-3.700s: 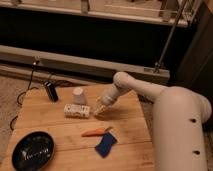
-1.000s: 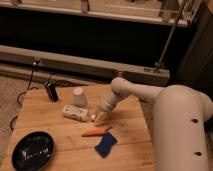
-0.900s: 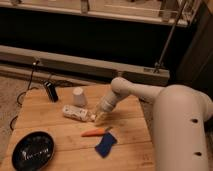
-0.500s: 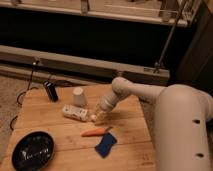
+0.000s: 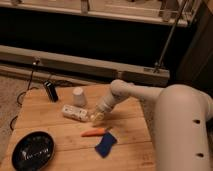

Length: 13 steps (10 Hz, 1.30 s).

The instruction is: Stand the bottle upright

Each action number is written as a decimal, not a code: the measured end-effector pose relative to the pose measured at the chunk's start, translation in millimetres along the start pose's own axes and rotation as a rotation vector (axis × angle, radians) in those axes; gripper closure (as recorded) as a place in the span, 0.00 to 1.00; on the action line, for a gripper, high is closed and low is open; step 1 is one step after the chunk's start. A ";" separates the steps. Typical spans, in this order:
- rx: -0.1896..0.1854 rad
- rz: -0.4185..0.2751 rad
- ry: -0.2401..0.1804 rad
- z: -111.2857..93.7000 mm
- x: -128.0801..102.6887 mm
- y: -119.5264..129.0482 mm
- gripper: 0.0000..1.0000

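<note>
Lying bottle (image 5: pixel 75 112): on its side on the table (image 5: pixel 125 130).
Gripper (image 5: pixel 97 118): at bottle's 3 o'clock; grip state cannot tell.
Cup (image 5: pixel 79 96): bottle's 12 o'clock.
Carrot (image 5: pixel 94 132): 5 o'clock.

A pale wooden bench (image 5: pixel 127 127) with visible plank grain fills the foreground under dim, warm light; the pincer (image 5: pixel 98 117) hangs low over its middle. Left of the bench lies greyish floor (image 5: pixel 11 92), crossed by a thin black cable (image 5: pixel 31 80). Behind runs a long pale low ledge (image 5: pixel 75 61), above it a broad dark recess (image 5: pixel 75 32), then a light upper rail (image 5: pixel 125 12). At right a thin metal pole (image 5: pixel 172 35) leans upward.
</note>
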<state>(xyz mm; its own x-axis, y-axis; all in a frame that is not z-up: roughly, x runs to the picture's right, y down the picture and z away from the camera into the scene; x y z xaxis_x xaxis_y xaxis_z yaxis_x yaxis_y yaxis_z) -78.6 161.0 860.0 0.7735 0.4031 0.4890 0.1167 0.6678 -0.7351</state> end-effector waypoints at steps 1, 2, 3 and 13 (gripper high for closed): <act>-0.002 -0.002 0.002 1.1 -1.0 0.0 0.52; -0.001 -0.010 0.008 1.4 -3.0 -1.0 0.63; -0.001 -0.015 0.013 1.4 -4.2 -1.6 0.68; -0.061 -0.165 0.248 -58.9 -5.9 7.4 0.68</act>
<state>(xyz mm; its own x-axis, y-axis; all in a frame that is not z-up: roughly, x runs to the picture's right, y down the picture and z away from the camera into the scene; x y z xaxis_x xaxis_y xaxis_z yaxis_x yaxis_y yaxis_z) -45.6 126.7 824.1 0.8685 0.1221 0.4804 0.2851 0.6698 -0.6857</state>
